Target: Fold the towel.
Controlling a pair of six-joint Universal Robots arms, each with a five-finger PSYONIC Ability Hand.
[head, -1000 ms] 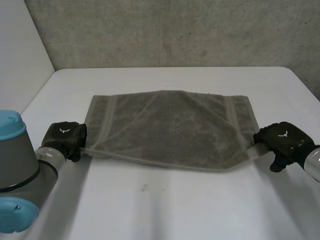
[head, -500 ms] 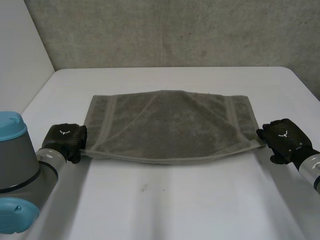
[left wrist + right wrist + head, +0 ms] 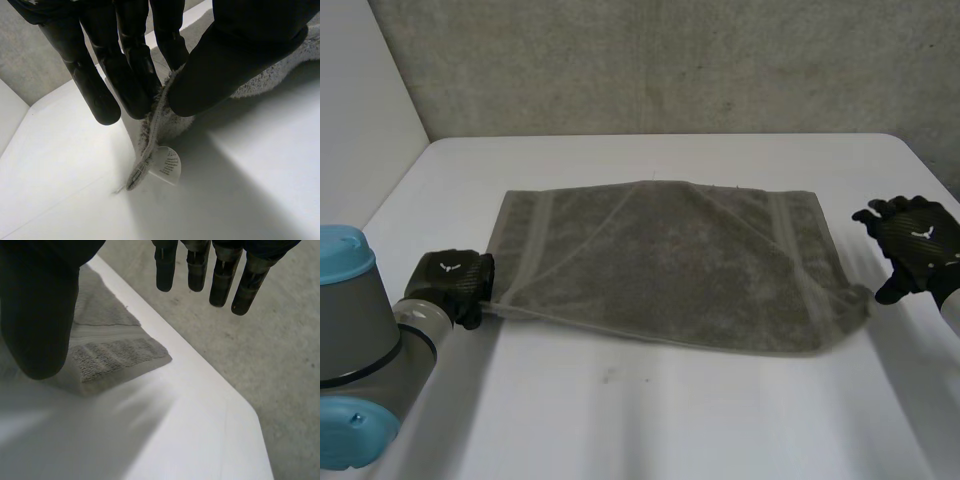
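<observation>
At the left, the left hand (image 3: 448,283) pinches the near left corner of the one grey towel (image 3: 665,265) between thumb and fingers, with a white label (image 3: 166,166) just past its fingertips. The towel lies spread on the white table (image 3: 670,420) between both hands. The right hand (image 3: 917,243) is spread wide, holding nothing, just beside the towel's right edge.

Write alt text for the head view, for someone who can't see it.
A grey terry towel lies partly folded on a white table, its near left corner pinched by the robot's black left hand. The black right hand is open beside the towel's right edge, holding nothing.
</observation>
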